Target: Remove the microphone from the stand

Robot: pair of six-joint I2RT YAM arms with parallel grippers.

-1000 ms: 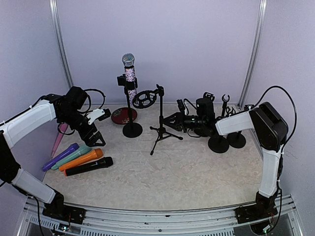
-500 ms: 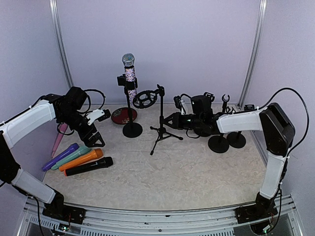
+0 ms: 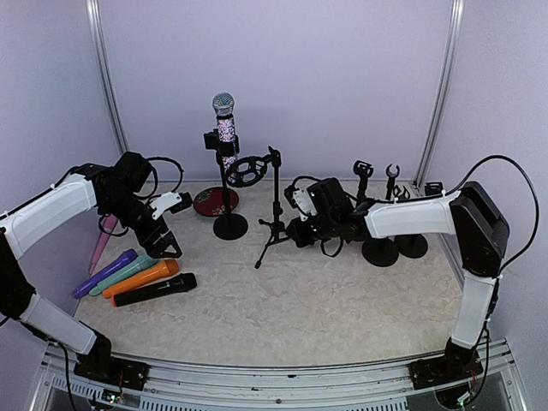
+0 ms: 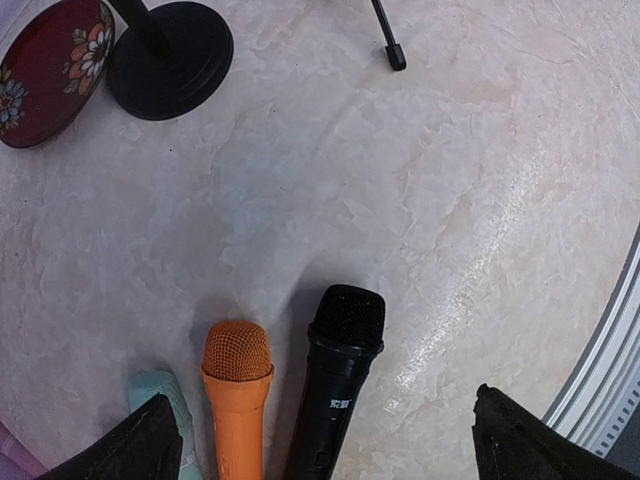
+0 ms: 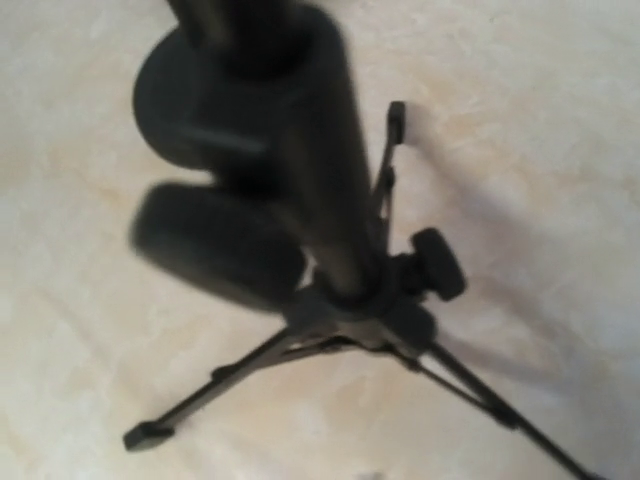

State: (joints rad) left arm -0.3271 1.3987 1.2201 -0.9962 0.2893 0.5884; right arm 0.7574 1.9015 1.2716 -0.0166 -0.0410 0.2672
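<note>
A glittery microphone (image 3: 225, 128) with a silver head stands upright in the clip of a round-based stand (image 3: 229, 225) at the back. My right gripper (image 3: 296, 233) is low over the table against the legs of a black tripod stand (image 3: 274, 205), well right of the microphone. It is shut, and I see nothing held in it. The right wrist view shows the tripod hub (image 5: 365, 310) very close and blurred, with my fingers out of frame. My left gripper (image 3: 163, 241) hangs open over the black microphone (image 4: 340, 375) and the orange one (image 4: 238, 395).
Purple, teal, orange and black microphones (image 3: 137, 278) lie in a row at the left, and a pink one (image 3: 101, 244) lies by the wall. A red floral plate (image 4: 55, 55) sits beside the stand's base (image 4: 170, 60). Three more round-based stands (image 3: 394, 244) are at the right.
My right arm has moved down a little beside the tripod and its jaws have stayed nearly closed. The tripod has shifted slightly left. The left arm has stayed put.
</note>
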